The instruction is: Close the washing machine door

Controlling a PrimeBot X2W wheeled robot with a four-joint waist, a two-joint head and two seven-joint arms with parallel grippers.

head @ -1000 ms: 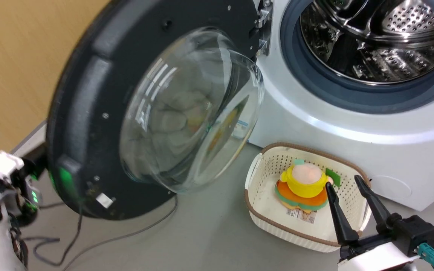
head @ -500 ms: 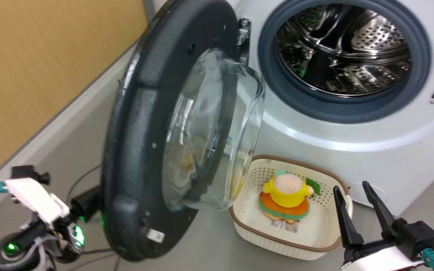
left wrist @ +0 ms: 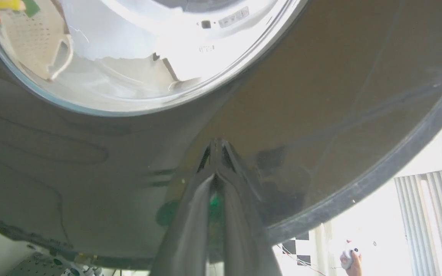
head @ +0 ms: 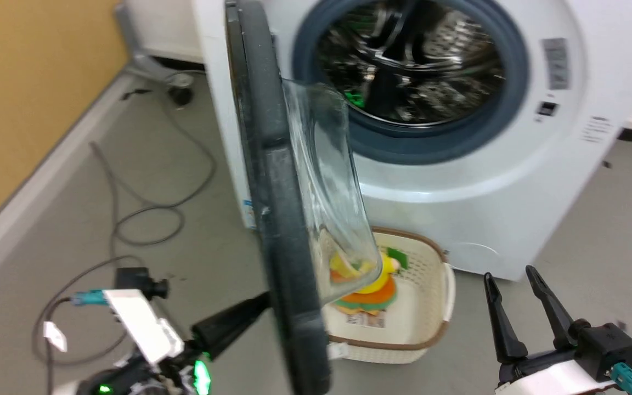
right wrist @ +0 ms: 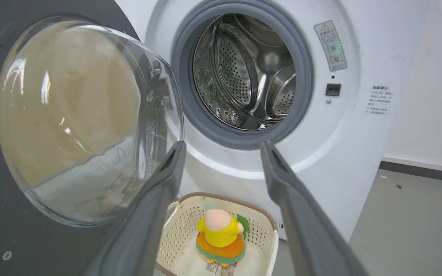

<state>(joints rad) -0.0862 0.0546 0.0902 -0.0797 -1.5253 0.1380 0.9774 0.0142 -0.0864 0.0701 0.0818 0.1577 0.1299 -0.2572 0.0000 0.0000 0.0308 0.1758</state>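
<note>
Half shut: washing machine door (head: 272,219)

Seen edge-on, standing roughly square to the front of the washing machine (head: 458,186), hinged at the left of its drum opening, glass bowl turned toward that opening. Left tool (left wrist: 216,143): fingers pressed together, tips against the door's outer face, on the side away from the machine. Right tool (head: 508,273): spread, empty, low before the machine. Basket (head: 442,307) with toy (head: 371,285) on the floor just before the machine. Judged about halfway: remaining arc and latch not yet done.
</note>
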